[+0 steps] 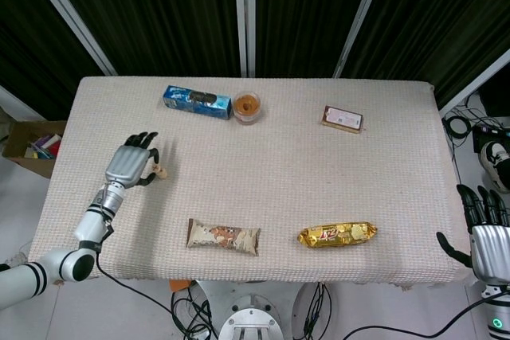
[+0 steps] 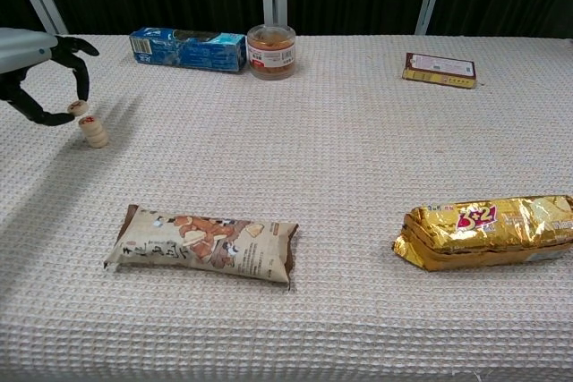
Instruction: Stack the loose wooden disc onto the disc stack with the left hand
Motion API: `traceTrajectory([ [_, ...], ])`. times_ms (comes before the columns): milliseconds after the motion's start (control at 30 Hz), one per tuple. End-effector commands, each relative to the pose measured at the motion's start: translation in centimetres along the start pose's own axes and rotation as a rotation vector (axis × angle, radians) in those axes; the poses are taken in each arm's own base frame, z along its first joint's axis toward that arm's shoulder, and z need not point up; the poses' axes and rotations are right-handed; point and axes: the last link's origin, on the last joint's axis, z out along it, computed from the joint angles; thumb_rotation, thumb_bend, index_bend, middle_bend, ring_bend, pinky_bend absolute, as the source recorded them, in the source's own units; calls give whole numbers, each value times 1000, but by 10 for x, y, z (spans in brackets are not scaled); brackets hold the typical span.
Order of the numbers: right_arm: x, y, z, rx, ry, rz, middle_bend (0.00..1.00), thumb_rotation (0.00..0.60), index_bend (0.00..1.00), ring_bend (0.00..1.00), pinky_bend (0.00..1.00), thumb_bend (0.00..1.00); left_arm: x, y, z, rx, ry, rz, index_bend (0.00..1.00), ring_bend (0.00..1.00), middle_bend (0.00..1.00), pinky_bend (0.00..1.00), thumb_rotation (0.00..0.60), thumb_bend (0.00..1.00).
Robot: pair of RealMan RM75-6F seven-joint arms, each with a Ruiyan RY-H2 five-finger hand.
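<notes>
A short stack of wooden discs (image 2: pixel 94 132) stands on the table's left part, also seen as the stack (image 1: pixel 162 173) in the head view. My left hand (image 2: pixel 34 67) hovers just left of it and pinches the loose wooden disc (image 2: pixel 79 107) between thumb and a finger. That disc hangs slightly above and to the left of the stack's top, apart from it. From the head camera, the held disc is visible at the left hand's fingertips. My right hand (image 1: pixel 484 224) hangs off the table's front right corner, fingers spread, holding nothing.
A brown snack bag (image 2: pixel 201 243) lies in front of the stack, a gold packet (image 2: pixel 488 232) at the front right. At the back of the table stand a blue box (image 2: pixel 188 49), a small round jar (image 2: pixel 270 51) and a flat brown packet (image 2: pixel 439 70).
</notes>
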Motion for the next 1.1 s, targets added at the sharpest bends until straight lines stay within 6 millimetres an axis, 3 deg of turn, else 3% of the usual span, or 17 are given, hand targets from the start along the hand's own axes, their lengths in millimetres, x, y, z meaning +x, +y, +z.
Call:
traceTrajectory([
  [33,-1,0,1,0,-2,2,124,600,9,0,82,176,-1,1,1,-2,-5,3,487,26,45,114,600,358],
  [1100,-1,5,-2,-16,0,9,124,600,9,0,83,176,-4,8,8,8,-37,49,449,26,45,114,600,352],
])
